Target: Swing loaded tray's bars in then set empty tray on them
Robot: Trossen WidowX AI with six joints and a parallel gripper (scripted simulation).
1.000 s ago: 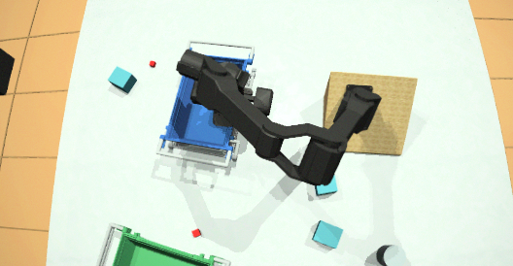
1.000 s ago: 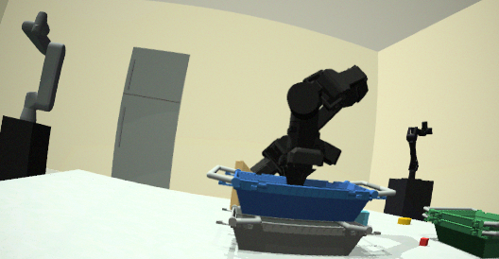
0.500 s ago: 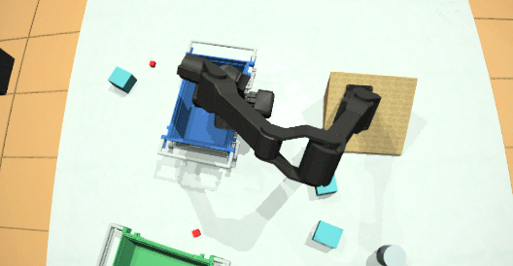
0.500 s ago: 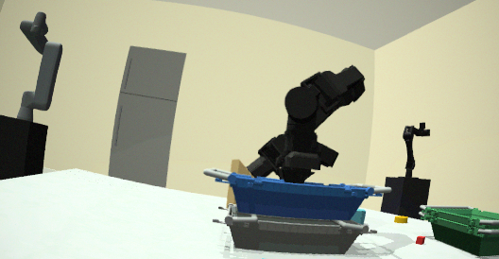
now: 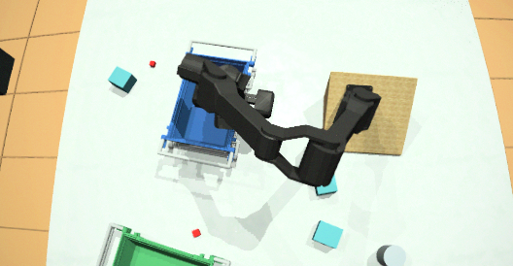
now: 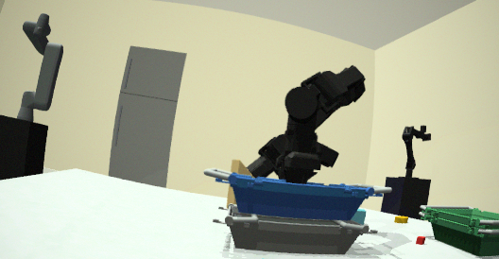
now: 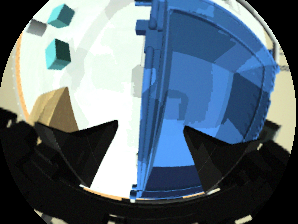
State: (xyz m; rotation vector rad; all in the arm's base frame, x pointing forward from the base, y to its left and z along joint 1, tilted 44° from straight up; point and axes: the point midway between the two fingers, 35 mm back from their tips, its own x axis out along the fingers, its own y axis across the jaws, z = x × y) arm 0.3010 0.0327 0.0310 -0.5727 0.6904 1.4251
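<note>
The empty blue tray sits on top of the grey tray, roughly level, its floor at about the height of the grey rim. The blue tray's own wire bars stick out over its ends. The grey tray's load and the parts of its bars beneath the blue tray are hidden. My gripper is open, with one finger outside and one inside the blue tray's long side wall. A gap shows between each fingertip and that wall in the wrist view.
A green tray stands apart from the stack. Several turquoise blocks, small red cubes, a yellow piece and a pale cylinder lie around. The arm's base is on a wooden block.
</note>
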